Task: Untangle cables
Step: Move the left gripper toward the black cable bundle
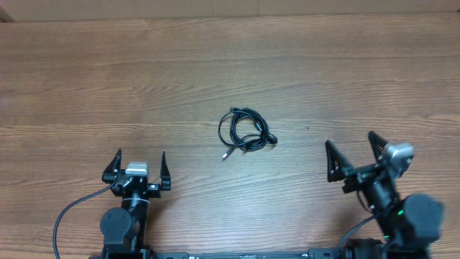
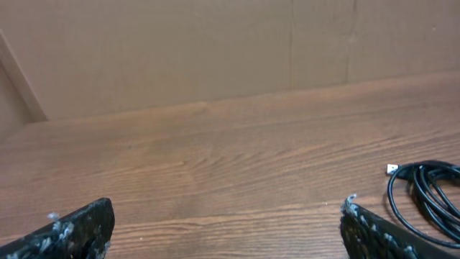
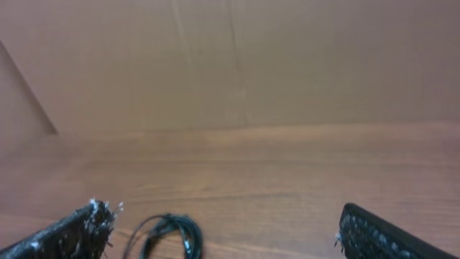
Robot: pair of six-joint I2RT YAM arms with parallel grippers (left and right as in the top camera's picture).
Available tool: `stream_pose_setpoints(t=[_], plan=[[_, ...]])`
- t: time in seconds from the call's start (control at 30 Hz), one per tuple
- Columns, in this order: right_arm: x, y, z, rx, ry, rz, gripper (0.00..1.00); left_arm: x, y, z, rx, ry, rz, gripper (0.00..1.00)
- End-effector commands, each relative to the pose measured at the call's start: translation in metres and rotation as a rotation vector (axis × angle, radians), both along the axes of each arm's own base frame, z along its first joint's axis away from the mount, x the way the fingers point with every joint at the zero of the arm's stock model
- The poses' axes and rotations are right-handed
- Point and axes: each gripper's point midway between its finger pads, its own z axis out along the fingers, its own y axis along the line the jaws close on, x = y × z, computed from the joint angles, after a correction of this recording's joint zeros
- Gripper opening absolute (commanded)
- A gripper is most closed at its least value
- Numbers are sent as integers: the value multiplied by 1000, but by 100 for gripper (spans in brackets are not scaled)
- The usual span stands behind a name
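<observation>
The cables (image 1: 245, 132) lie as one small tangled coil of thin black cord at the middle of the wooden table, with a silvery plug tip (image 1: 225, 154) at its lower left. The coil shows at the right edge of the left wrist view (image 2: 425, 194) and at the lower left of the right wrist view (image 3: 172, 234). My left gripper (image 1: 137, 166) is open and empty, down-left of the coil. My right gripper (image 1: 353, 152) is open and empty, to the right of the coil. Neither touches the cables.
The wooden table (image 1: 108, 79) is backed by a brown cardboard wall (image 2: 215, 50). Thick black arm wires (image 1: 68, 212) run near the front edge by the left arm base.
</observation>
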Motion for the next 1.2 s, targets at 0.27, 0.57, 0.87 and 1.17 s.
stream_pose_setpoints(t=[0.27, 0.57, 0.87, 1.17], plan=[[36, 13, 16, 51, 394, 85, 100, -16, -66, 24, -211, -22, -386, 100], [48, 31, -19, 70, 571, 160, 100, -32, -46, 92, -201, 186, -240, 100], [27, 83, -24, -6, 619, 334, 100, 6, -45, 134, -219, 655, -198, 100], [-7, 130, -30, -62, 660, 506, 100, 64, -107, 90, -531, 1093, -459, 100]])
